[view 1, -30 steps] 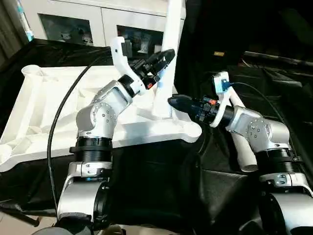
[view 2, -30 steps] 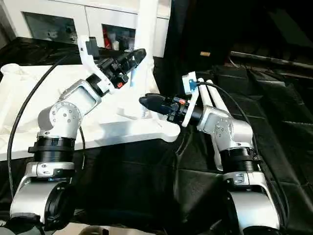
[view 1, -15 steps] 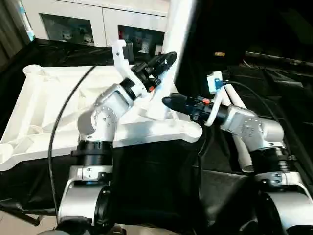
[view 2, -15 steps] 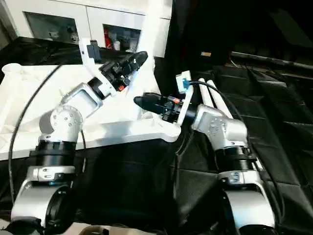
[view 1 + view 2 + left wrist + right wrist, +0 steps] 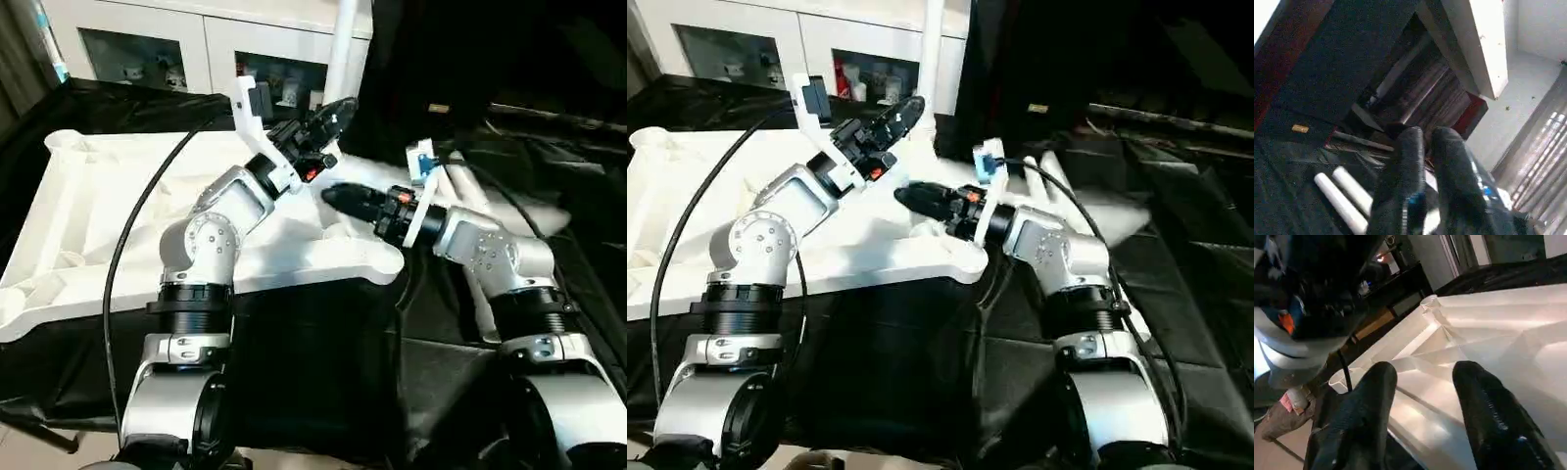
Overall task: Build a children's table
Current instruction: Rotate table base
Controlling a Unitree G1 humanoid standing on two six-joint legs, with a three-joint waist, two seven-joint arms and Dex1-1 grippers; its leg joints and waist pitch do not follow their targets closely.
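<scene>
The white tabletop (image 5: 98, 196) lies underside up on the black cloth, its ribs showing in the right wrist view (image 5: 1488, 318). My left gripper (image 5: 333, 110) hangs above its near right corner, fingers (image 5: 1410, 147) almost touching and holding nothing. Just below it my right gripper (image 5: 335, 196) points left over the same corner, its fingers (image 5: 1376, 396) apart and empty above the ribs. A white leg (image 5: 509, 201) shows as a blurred streak across the cloth, right of my right arm. Two more legs (image 5: 1339, 196) lie side by side on the cloth.
A white glass-door cabinet (image 5: 147, 49) stands behind the tabletop. Black cloth (image 5: 313, 352) covers the work surface and drops off at the front edge. A black cable (image 5: 122, 245) loops from my left arm across the tabletop.
The leg that stood upright in the near right corner has left it and now streaks off to the right. My left gripper has closed. My right gripper has stayed over the tabletop corner.
</scene>
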